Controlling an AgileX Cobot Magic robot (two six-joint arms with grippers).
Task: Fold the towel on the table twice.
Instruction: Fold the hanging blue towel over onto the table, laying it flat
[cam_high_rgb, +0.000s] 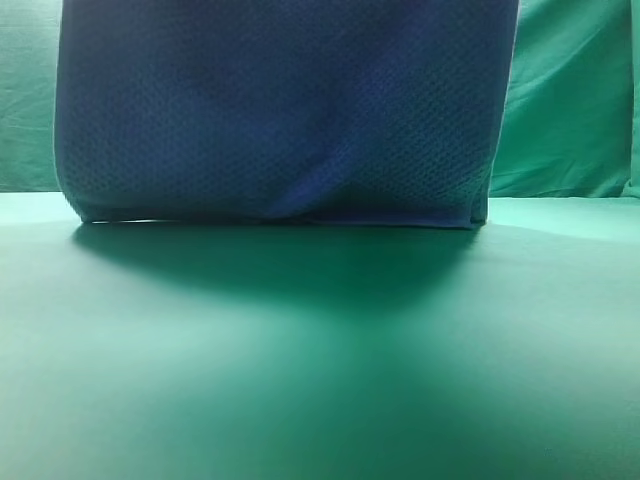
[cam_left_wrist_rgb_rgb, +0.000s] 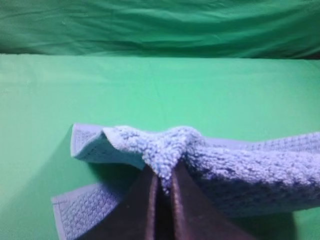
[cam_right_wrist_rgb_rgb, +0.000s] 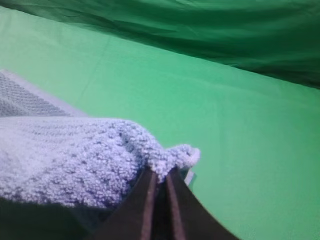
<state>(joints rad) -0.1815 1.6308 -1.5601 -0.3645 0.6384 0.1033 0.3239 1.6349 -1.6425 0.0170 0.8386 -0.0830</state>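
The blue-grey waffle-knit towel (cam_high_rgb: 280, 110) hangs as a broad sheet in the exterior high view, its lower fold resting on the green table (cam_high_rgb: 320, 380); its top runs out of frame and no gripper shows there. In the left wrist view my left gripper (cam_left_wrist_rgb_rgb: 164, 186) is shut on a bunched corner of the towel (cam_left_wrist_rgb_rgb: 165, 150), with more towel layers lying below. Over in the right wrist view my right gripper (cam_right_wrist_rgb_rgb: 161, 176) is shut on another bunched corner of the towel (cam_right_wrist_rgb_rgb: 170, 156), lifted above the table (cam_right_wrist_rgb_rgb: 240, 150).
A wrinkled green fabric backdrop (cam_high_rgb: 570, 100) hangs behind the table. Smooth green tabletop stretches in front of the towel, which casts a dark shadow (cam_high_rgb: 280, 265) on it.
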